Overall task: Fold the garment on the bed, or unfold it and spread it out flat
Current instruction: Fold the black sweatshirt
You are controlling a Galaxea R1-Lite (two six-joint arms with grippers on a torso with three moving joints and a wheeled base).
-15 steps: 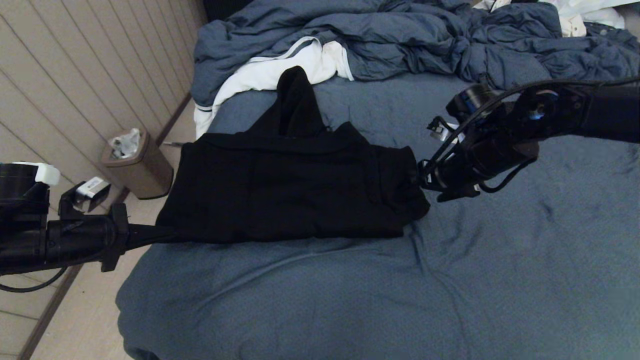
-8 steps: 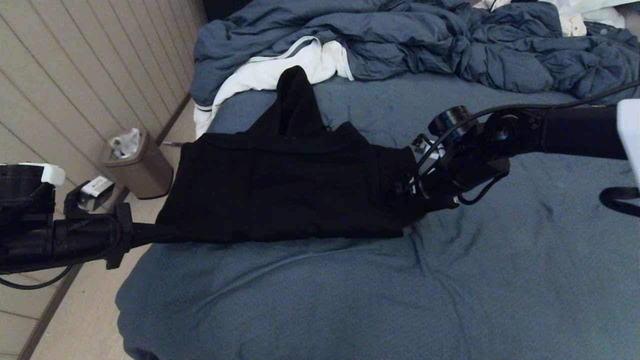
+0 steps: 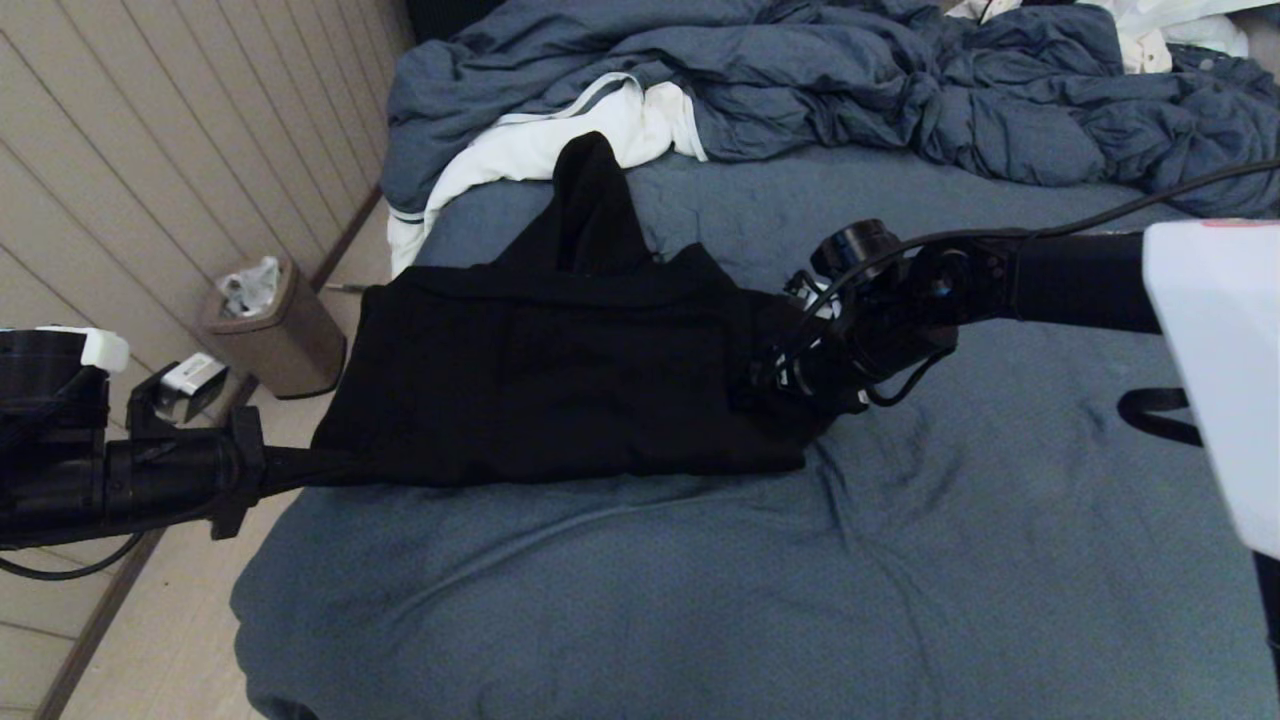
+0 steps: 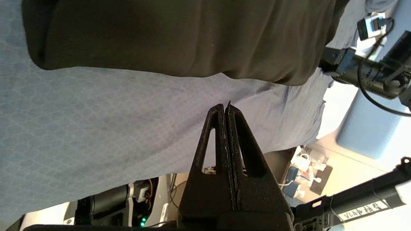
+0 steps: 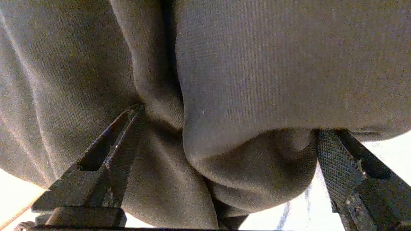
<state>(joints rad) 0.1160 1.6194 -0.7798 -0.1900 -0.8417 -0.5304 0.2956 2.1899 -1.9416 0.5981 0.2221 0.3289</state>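
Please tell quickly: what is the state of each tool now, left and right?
Left tool: closed, holding nothing, beside the bed.
Right tool: open, a fold of the garment between its fingers.

- The black, soft-knit hooded sweatshirt (image 3: 560,385) lay folded into a broad rectangle across the bed's left half, one narrow part reaching toward the far side, its left edge overhanging the mattress.
- The wide bed with its slate-blue sheet (image 3: 900,560) lay lightly wrinkled beneath it.
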